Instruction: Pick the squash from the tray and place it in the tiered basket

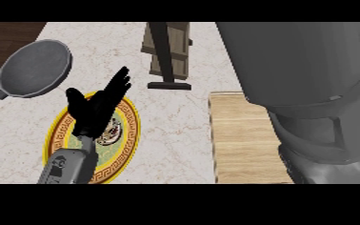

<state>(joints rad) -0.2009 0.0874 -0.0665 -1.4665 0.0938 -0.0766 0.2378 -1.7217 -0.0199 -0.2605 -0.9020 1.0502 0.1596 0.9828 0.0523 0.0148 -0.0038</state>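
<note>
- A grey pan (35,69) lies on the counter (175,124), far left of the tray.
- Left of the tray, the left hand (95,107) rests above a yellow plate (128,145), fingers straight and spread, holding nothing.
- The tiered basket (169,47) stands just beyond the tray's left far corner.
- The wooden tray (243,138) shows bare wood; no squash is visible.
- The right forearm (295,62) covers the tray's right side, hiding the right hand. The step is probably the pick; next, lift clear and carry left to the basket.

Light wooden tray (243,138) near upright tiered basket (172,47)
</note>
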